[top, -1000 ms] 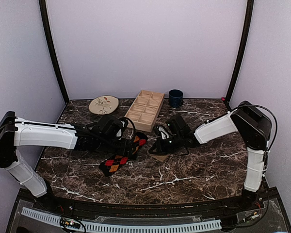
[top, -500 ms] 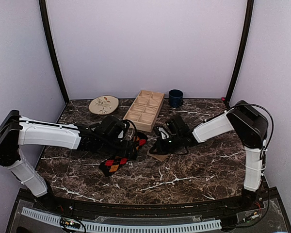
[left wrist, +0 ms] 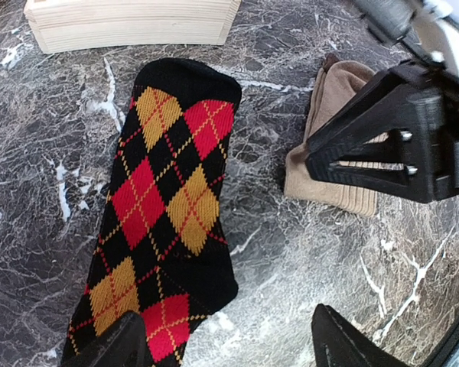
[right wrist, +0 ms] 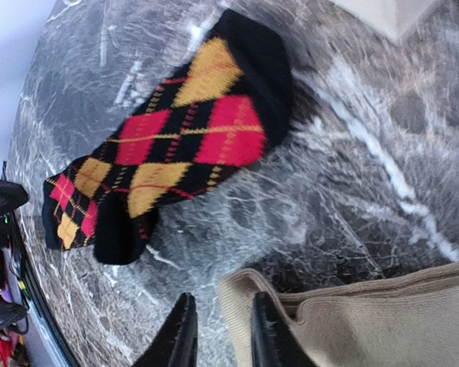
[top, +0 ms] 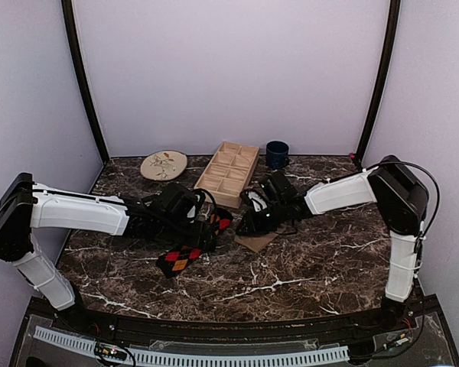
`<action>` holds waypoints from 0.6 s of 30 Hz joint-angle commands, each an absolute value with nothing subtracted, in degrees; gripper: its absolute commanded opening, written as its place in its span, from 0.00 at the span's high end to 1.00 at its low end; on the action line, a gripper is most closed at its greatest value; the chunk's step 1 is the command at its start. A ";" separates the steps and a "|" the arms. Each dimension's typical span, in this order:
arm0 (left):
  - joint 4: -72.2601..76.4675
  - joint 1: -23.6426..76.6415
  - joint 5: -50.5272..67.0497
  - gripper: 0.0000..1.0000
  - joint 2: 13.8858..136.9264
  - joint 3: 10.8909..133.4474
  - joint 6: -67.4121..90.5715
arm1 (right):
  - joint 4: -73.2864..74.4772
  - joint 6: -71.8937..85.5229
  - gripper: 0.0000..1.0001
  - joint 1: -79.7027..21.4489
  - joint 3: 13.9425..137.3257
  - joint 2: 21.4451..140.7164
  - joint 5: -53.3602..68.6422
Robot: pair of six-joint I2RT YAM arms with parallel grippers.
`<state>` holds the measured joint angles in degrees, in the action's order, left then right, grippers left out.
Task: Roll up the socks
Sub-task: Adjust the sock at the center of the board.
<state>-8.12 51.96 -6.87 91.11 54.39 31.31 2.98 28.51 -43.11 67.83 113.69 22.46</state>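
Observation:
A black argyle sock (top: pixel 182 258) with red and orange diamonds lies flat left of centre; it also shows in the left wrist view (left wrist: pixel 168 206) and the right wrist view (right wrist: pixel 176 153). A beige ribbed sock (top: pixel 255 241) lies just to its right (left wrist: pixel 333 164). My left gripper (top: pixel 208 231) hovers open over the argyle sock's lower part (left wrist: pixel 229 348), empty. My right gripper (top: pixel 246 223) is over the beige sock's end; its fingers stand close together (right wrist: pixel 222 336) with the sock's folded edge (right wrist: pixel 241 302) loose between them.
A wooden compartment tray (top: pixel 229 172) stands just behind the socks, also in the left wrist view (left wrist: pixel 130 23). A patterned plate (top: pixel 164 164) sits at the back left and a dark blue mug (top: pixel 277 154) at the back. The table is dark marble (top: pixel 306 267).
My right gripper has drawn back and up a little from the beige sock's front edge. My left gripper has crept slightly right over the argyle sock.

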 commanded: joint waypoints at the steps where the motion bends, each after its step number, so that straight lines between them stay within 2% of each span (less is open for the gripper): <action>1: -6.74 51.68 -7.55 0.22 90.04 55.48 31.96 | 6.49 22.78 0.73 -43.15 71.38 108.67 20.63; 7: -6.63 51.68 -8.23 0.21 89.18 55.59 32.16 | 11.77 19.91 0.70 -44.33 73.32 105.80 16.65; 16: -7.35 51.68 -10.36 0.17 87.89 54.43 34.35 | 19.56 13.40 0.69 -52.50 69.77 101.71 -2.05; 18: -8.31 51.68 -10.85 0.02 87.96 54.47 35.25 | 20.17 13.00 0.69 -54.54 68.39 101.05 -5.03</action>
<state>-7.33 51.94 -9.02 90.50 54.39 33.04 16.71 16.05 -51.09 71.07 103.20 4.56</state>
